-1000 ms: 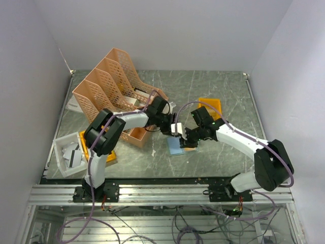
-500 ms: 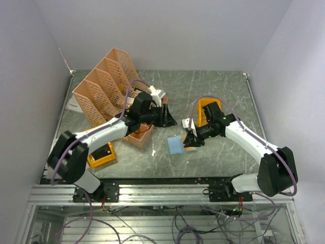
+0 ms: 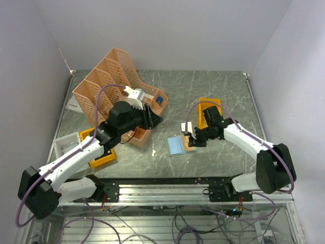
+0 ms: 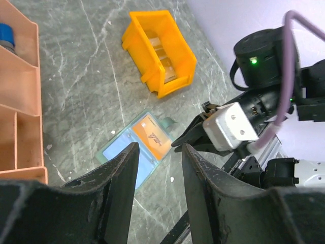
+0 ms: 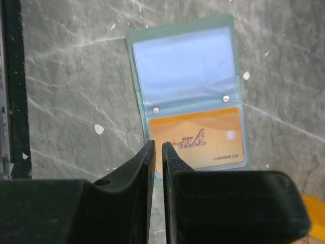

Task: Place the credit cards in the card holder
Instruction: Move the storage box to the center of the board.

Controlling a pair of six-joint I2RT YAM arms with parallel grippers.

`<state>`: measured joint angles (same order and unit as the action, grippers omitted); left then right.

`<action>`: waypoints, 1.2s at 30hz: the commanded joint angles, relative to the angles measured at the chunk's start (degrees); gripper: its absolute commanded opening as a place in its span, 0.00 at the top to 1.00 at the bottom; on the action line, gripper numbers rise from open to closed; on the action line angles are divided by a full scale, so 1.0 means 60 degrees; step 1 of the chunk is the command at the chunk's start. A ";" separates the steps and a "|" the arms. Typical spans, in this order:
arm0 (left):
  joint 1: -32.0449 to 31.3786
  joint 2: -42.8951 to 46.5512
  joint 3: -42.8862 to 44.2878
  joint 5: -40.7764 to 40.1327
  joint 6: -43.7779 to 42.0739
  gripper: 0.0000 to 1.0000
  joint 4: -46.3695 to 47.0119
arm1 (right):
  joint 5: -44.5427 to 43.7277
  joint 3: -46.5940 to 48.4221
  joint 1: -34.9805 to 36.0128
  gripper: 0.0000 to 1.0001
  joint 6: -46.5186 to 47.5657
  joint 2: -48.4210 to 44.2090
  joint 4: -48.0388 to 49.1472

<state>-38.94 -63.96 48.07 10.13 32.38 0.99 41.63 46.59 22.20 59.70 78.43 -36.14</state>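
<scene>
1. An orange card [image 5: 195,140], printed "VIP" with a number that seems to read "NO.8888811", sits in the open card holder [image 5: 184,66], just ahead of the right gripper [image 5: 157,147], whose fingers are nearly together and empty.
2. The left gripper [image 4: 159,148] hovers with fingers apart and empty; the marble table [image 5: 66,101] borders the holder's left edge.

A lab test cell: white walls [image 3: 152,30] enclose a marble-patterned table [image 3: 228,86].
</scene>
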 commanded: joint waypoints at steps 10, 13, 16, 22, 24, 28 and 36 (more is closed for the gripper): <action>0.0045 0.2001 -0.1010 -0.1306 -0.0055 0.49 -0.0638 | -0.1660 -0.0069 0.0036 0.97 -0.0698 0.1517 0.0857; 0.0050 0.2161 -0.0848 -0.1548 -0.0271 0.49 -0.1372 | -0.1899 0.0069 0.0040 0.97 -0.0853 0.1787 0.0754; 0.0044 0.2282 -0.0591 -0.1806 -0.0384 0.48 -0.2172 | -0.1687 0.0197 0.0036 0.97 -0.0859 0.1675 0.0588; 0.0056 0.2955 -0.0227 -0.3060 0.0047 0.41 -0.4191 | 0.0042 0.0463 0.0043 0.93 -0.0759 0.0778 0.0232; 0.0055 0.3225 -0.0108 -0.3618 0.0277 0.39 -0.4907 | 0.0373 0.0597 0.0036 0.90 -0.0853 0.0630 0.0229; 0.0056 0.3645 0.0104 -0.4570 0.0929 0.41 -0.6424 | 0.0517 0.0789 0.0047 0.85 -0.1261 0.0450 0.0462; 0.0056 0.3849 0.0371 -0.5806 0.2219 0.44 -0.8927 | 0.1250 0.2462 0.0717 0.75 -0.2452 0.0850 -0.0120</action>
<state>-38.92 -41.30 48.25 -18.98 41.08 -42.63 44.29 57.58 24.67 50.11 82.83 -36.32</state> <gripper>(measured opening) 0.562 0.246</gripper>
